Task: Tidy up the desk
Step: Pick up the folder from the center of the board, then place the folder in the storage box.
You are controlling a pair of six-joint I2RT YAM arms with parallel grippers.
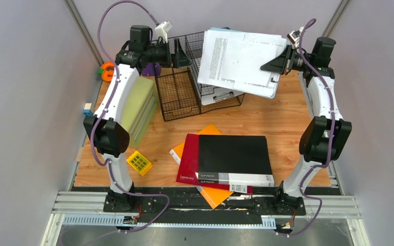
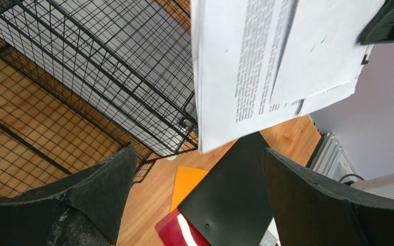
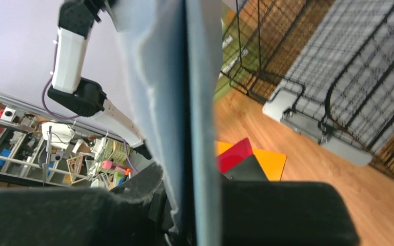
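Note:
The desk (image 1: 282, 113) is a light-brown wood-grain top. My right gripper (image 1: 276, 63) is shut on the edge of a stack of white printed papers (image 1: 236, 56) and holds it in the air above a black wire tray rack (image 1: 177, 92). In the right wrist view the papers (image 3: 179, 77) run edge-on between the pads of my right gripper (image 3: 190, 179). My left gripper (image 1: 180, 54) is open and empty at the rack's far left. In its wrist view my left gripper (image 2: 197, 154) looks past the rack (image 2: 107, 66) and the papers (image 2: 267, 61).
A black folder (image 1: 233, 154) lies on a red folder (image 1: 189, 159) and an orange one (image 1: 210, 130) at front centre. A green block (image 1: 138, 102), a yellow grid piece (image 1: 139, 163) and an orange tape dispenser (image 1: 107, 70) are at the left. A grey clipboard clip (image 1: 220, 96) shows under the papers.

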